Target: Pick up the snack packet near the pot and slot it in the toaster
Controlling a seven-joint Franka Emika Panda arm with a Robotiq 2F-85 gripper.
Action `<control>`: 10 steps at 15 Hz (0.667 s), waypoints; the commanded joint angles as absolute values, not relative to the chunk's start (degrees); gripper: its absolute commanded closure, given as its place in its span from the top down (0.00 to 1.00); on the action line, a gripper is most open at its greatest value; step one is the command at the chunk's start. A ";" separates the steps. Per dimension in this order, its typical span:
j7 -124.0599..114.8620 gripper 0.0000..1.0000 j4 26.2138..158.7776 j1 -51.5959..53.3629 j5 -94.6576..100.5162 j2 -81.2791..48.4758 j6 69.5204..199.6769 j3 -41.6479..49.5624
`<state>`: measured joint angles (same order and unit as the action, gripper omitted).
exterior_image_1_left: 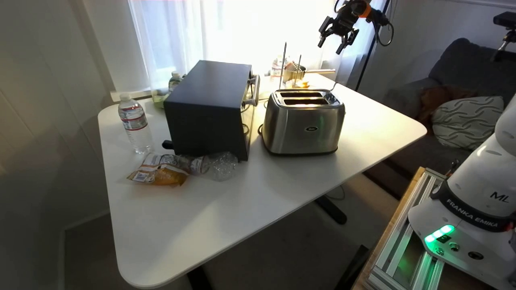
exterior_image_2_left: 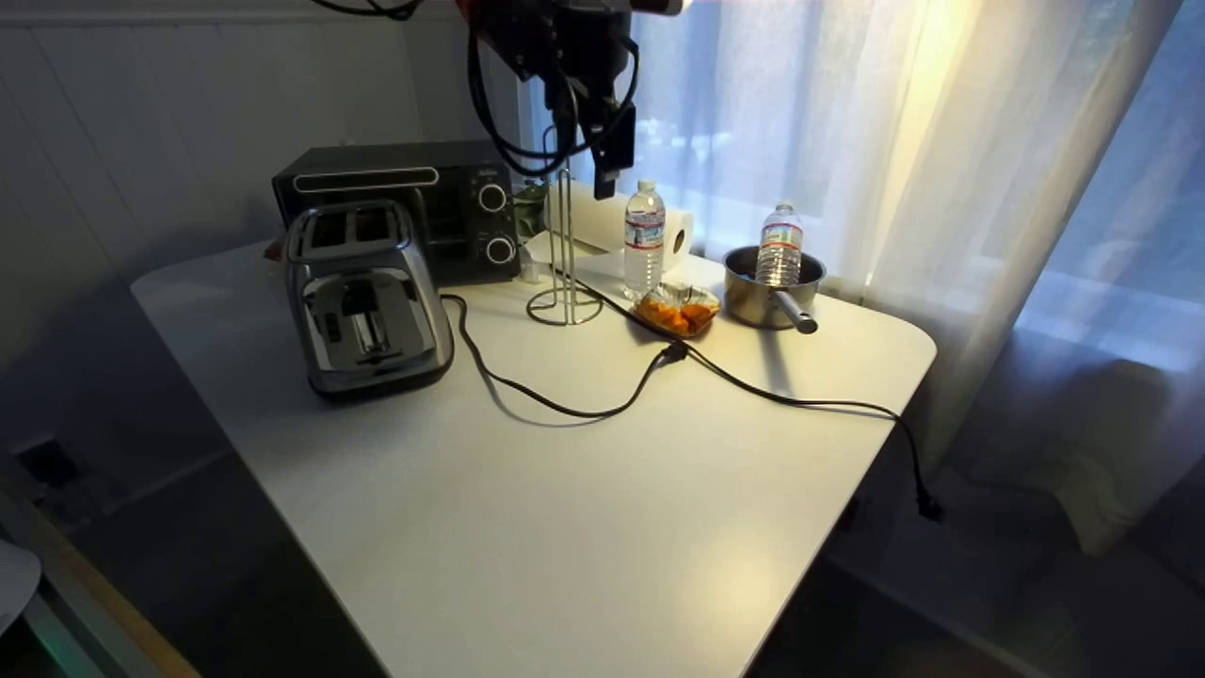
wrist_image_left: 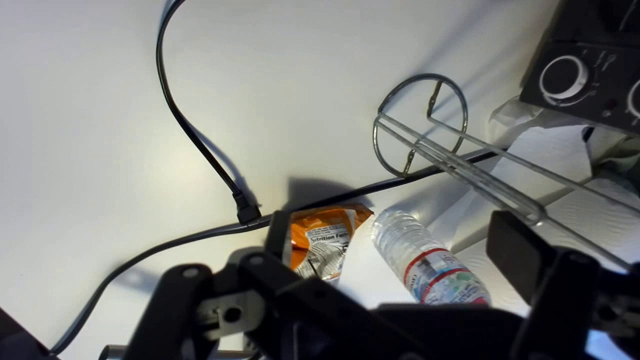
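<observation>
The snack packet (exterior_image_2_left: 680, 311), orange and crinkly, lies on the table beside the steel pot (exterior_image_2_left: 750, 303). It also shows in an exterior view (exterior_image_1_left: 302, 84) and in the wrist view (wrist_image_left: 327, 237), partly behind a finger. The silver two-slot toaster (exterior_image_1_left: 304, 127) stands upright near the black oven; both slots look empty. It also shows in an exterior view (exterior_image_2_left: 372, 311). My gripper (exterior_image_1_left: 330, 46) is open and empty, high above the table on the pot side. In the wrist view my fingers (wrist_image_left: 395, 245) are wide apart, with the packet below, near the left finger.
A wire stand (exterior_image_2_left: 565, 311) and a water bottle (exterior_image_2_left: 644, 245) stand near the packet. Another bottle (exterior_image_2_left: 779, 250) leans in the pot. A black cord (exterior_image_2_left: 584, 412) runs across the table. The black oven (exterior_image_1_left: 205, 112) stands beside the toaster. A paper roll (exterior_image_2_left: 602, 221) lies behind.
</observation>
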<state>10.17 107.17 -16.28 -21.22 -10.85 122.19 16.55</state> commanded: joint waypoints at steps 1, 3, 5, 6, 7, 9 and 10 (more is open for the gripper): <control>10.78 1.00 103.64 -19.84 -26.22 -16.93 123.00 15.34; 10.95 1.00 102.69 -21.59 -28.26 -19.64 122.50 14.69; 11.84 1.00 101.60 -23.25 -30.29 -22.17 123.51 13.90; 11.75 1.00 100.90 -24.14 -31.66 -23.36 123.51 13.44; 11.54 1.00 100.26 -24.82 -32.23 -24.68 123.39 13.08; 9.96 1.00 98.55 -25.92 -31.64 -27.06 121.41 12.89; 10.42 1.00 101.37 -25.15 -29.76 -24.45 123.07 12.99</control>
<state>10.77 101.65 -24.12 -30.34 -24.46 123.14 14.10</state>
